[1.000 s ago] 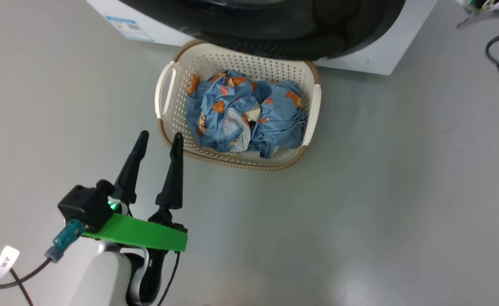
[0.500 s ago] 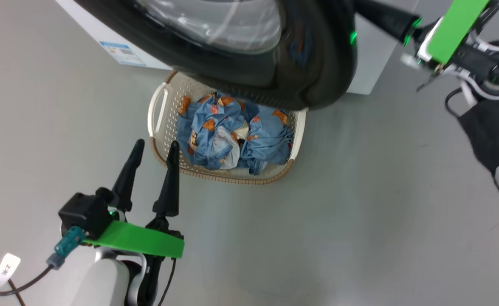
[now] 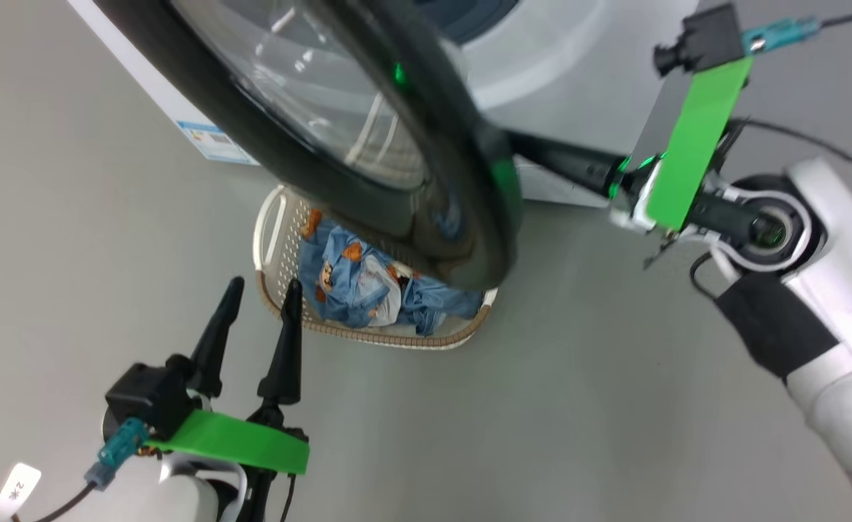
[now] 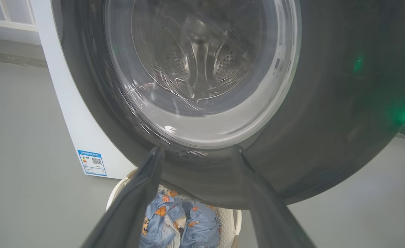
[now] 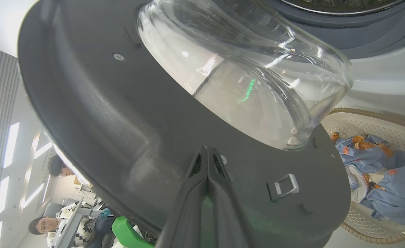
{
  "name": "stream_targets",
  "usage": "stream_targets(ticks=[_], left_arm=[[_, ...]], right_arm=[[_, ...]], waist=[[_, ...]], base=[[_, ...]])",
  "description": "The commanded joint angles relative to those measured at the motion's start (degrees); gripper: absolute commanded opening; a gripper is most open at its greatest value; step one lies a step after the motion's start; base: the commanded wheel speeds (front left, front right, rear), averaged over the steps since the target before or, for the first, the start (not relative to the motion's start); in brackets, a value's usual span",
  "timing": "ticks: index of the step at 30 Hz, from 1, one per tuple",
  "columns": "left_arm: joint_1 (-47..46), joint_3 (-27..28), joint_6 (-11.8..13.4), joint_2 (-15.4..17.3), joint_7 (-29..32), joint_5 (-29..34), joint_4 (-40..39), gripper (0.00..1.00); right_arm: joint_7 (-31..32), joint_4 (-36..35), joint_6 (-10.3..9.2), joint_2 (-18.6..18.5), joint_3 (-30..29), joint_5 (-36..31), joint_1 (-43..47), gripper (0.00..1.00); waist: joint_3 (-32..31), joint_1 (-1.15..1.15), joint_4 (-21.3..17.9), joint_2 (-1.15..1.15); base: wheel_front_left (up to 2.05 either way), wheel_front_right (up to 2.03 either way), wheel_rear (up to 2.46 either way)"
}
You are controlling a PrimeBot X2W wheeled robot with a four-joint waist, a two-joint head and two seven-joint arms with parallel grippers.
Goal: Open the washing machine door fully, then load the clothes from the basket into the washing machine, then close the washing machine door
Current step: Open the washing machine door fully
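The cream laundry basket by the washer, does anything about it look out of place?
Nothing spilled or damaged, but the cream perforated plastic basket sits on the floor right below the partly open glossy black round door, whose edge overhangs the crumpled light blue printed clothes and may hamper reaching them.

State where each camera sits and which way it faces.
Head view: atop the robot, looking down at the glossy black round door, open left gripper, shut right gripper.
Left wrist view: low, facing the door's outer glass between its spread fingers.
Right wrist view: behind the door, facing its inner side past its shut fingers.
All share the cream perforated basket of blue clothes.
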Motion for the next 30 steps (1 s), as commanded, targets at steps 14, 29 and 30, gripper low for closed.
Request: stream_targets(ticks=[14, 29, 30], left_arm=[[3.1, 2.2, -0.1, 1.7, -0.4, 0.8, -1.3, 1.0], [4.1, 2.8, -0.1, 2.1, -0.4, 0.7, -0.6, 1.0], [4.2, 2.8, -0.1, 2.2, -0.4, 0.7, -0.5, 1.0]], right_arm=[[3.0, -7.5, 0.18, 5.2, 5.0, 0.4, 7.7, 0.0], [1.8, -6.9, 0.18, 6.9, 6.0, -0.7, 10.3, 0.0], [1.3, -6.7, 0.18, 6.8, 5.8, -0.8, 10.6, 0.0]], waist=[[-4.2, 0.0, 1.1, 0.0], [-6.6, 0.0, 0.8, 0.0], [-6.9, 0.0, 0.6, 0.0]], base=[[0.0, 0.0, 0.0], [0.0, 0.0, 0.0], [0.0, 0.0, 0.0]])
